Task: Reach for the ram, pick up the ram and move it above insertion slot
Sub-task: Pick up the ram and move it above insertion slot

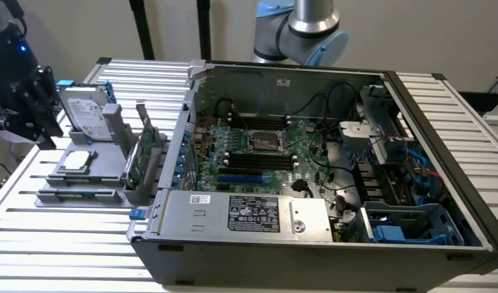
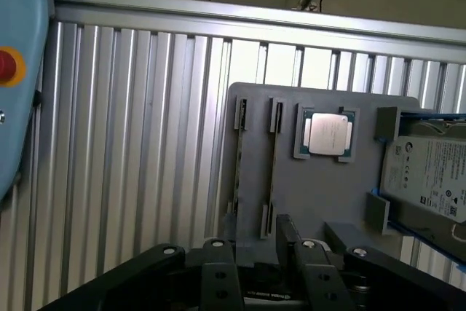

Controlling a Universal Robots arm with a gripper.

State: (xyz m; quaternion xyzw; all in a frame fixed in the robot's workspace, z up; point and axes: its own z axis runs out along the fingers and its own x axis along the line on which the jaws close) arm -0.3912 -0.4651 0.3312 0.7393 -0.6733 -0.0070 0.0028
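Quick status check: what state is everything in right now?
Gripper: open, empty, near the holder.
Ram: on edge in its holder slot, ungripped.
Processor: flat in its pocket.
Hard drive: upright in the holder.
Expansion card: upright in the holder.
Computer case: open, side cover off.

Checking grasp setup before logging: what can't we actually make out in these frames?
- ram: wrist view, edge-on in the grey holder, so its chips are unseen.
- hard drive: wrist view, cut off by the frame edge.
- memory slots: exterior view, too small to tell free ones.
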